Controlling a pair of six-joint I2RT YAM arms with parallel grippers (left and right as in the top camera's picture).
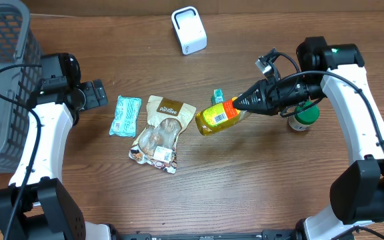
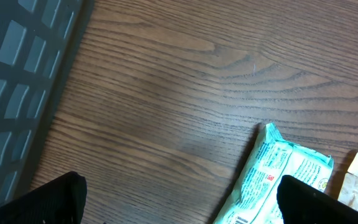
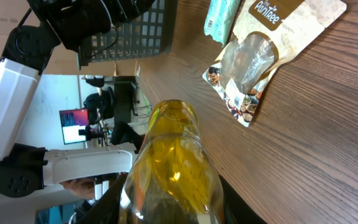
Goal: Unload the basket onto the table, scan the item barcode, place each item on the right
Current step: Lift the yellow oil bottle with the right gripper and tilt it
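Closest to the right wrist camera, the bottle [image 3: 173, 168] fills the lower centre of that frame. It is clear-walled and full of yellow liquid.

**Location.** In the overhead view the bottle lies nearly level at centre frame. Its base points toward the nut pouch [image 1: 162, 130], and it appears to be held clear of the table.

**Grip.** The right gripper [image 1: 242, 104] is pinched on the bottle at the orange cap end. The left gripper [image 1: 97, 93] is spread wide and holds nothing. It sits just beside the teal packet [image 1: 125, 115].

**Handling, as judged.**
- The bottle is probably heavy for its size.
- Its walls are smooth and likely slippery.
- The liquid would shift when the bottle is tilted.
- A hold at the neck leaves the full body hanging out, so it may sag or twist in the jaws.
- That hold does keep the yellow label uncovered, and the label is where a barcode would be expected.

**Clearances.**
- The white scanner [image 1: 189, 30] stands at upper centre, with bare wood between it and the bottle.
- A small teal box [image 1: 217, 97] sits just beside the bottle's upper side.
- A green-capped jar [image 1: 303, 119] stands near the gripper, toward the right of the frame.
- The grey basket [image 1: 2, 40] occupies the upper left, well apart.
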